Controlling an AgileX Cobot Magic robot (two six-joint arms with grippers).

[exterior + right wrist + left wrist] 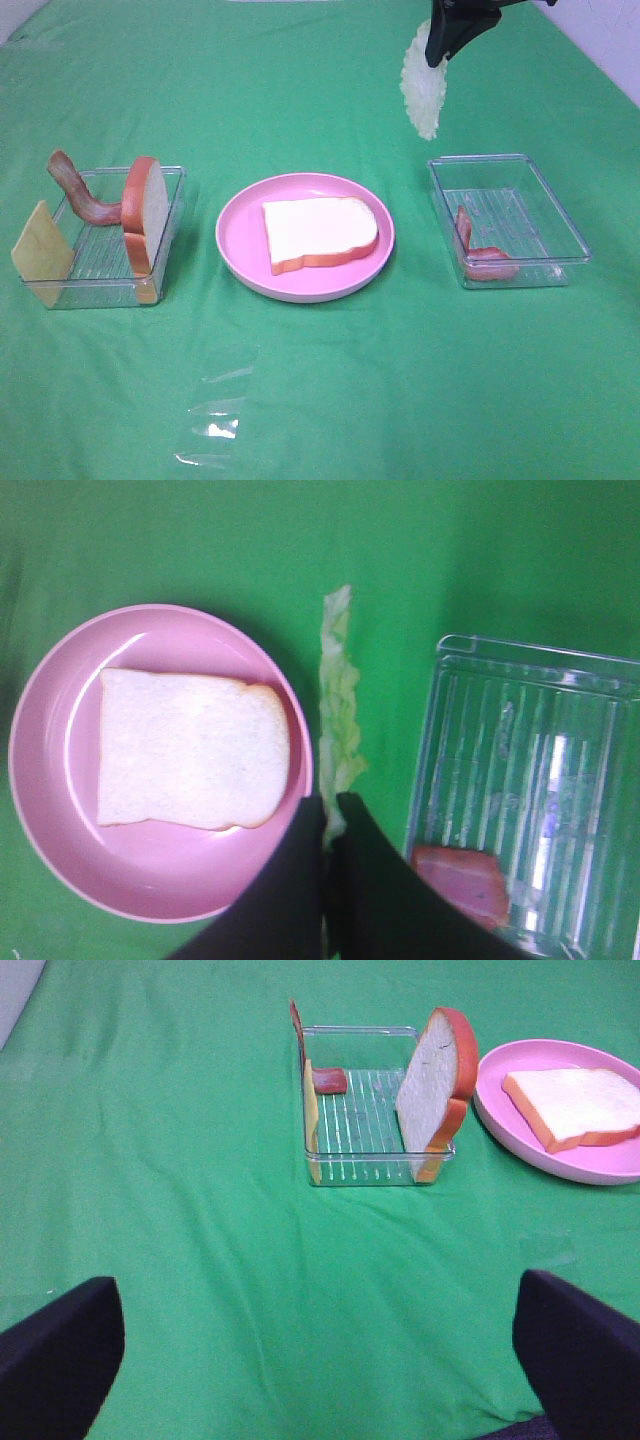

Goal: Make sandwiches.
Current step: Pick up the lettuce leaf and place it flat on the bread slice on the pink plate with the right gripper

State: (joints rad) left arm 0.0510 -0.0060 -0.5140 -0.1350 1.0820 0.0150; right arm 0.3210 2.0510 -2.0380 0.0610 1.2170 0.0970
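Observation:
A white bread slice (318, 233) lies flat on the round pink plate (240, 245); it also shows in the right wrist view (190, 748) and the left wrist view (575, 1105). My right gripper (440, 45) is shut on a pale green lettuce leaf (424, 88) and holds it high, above the cloth between the plate and the right tray; the leaf hangs from the closed fingers (330, 825). The left tray (105, 275) holds an upright bread slice (145, 213), a bacon strip (78, 190) and a yellow cheese square (42, 253). My left gripper (320, 1360) is open, high over bare cloth, well short of that tray.
The right clear tray (510, 220) holds one bacon strip (483, 258). A clear plastic scrap (215, 425) lies on the green cloth near the front. Green cloth covers the whole table.

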